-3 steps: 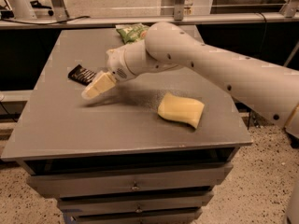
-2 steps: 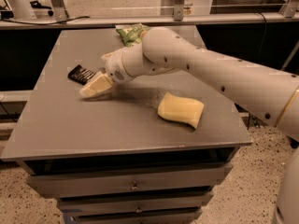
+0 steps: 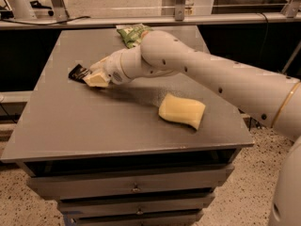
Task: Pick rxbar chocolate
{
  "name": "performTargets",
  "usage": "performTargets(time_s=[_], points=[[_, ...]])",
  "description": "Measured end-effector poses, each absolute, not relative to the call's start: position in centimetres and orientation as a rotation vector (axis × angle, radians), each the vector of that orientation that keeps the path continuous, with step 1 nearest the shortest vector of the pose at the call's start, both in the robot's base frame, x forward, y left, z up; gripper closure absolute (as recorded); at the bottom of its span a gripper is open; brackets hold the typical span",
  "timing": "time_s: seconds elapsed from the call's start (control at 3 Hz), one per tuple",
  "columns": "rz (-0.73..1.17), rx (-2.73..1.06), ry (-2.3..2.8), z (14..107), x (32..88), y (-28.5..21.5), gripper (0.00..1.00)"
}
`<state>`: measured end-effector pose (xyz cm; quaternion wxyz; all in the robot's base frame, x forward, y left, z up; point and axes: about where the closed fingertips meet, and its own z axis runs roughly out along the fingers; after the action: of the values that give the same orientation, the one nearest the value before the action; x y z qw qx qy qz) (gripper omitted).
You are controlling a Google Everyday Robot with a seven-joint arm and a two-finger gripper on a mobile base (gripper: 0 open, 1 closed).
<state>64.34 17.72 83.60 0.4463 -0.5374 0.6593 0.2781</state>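
The rxbar chocolate (image 3: 78, 72) lies flat on the grey table (image 3: 70, 121) near its left edge, toward the far side, and the gripper (image 3: 96, 78) sits low at the bar's right end, touching or overlapping it. Whether the gripper is open or closed on the wrapper cannot be told from this angle, since its pale tip hides the contact. The main risk is a push instead of a pick: the wrapper looks thin and glossy, so a gripper arriving from the side could slide the bar leftward toward the table's edge, or pinch only a corner that slips free on lifting. Pressing down too hard could also pin the bar against the surface and crumple it. The green snack bag (image 3: 133, 33) at the far edge and the yellow sponge (image 3: 182, 111) to the right both lie well apart from the contact, so neither is likely to interfere. Compared with a second ago, the gripper has moved up and slightly left, from just below and right of the bar to right against it, while the bar, sponge and bag appear unmoved.
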Motion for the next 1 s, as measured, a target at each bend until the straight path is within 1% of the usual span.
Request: performTargets(time_s=[0.33,0.67,1.0], points=[[0.7,-1.317,1.643,83.21,64.26,17.8,0.87],[0.701,-1.315,1.642,83.42,64.42,17.88,1.0],[0.7,-1.317,1.64,83.52,64.47,17.89,1.0]])
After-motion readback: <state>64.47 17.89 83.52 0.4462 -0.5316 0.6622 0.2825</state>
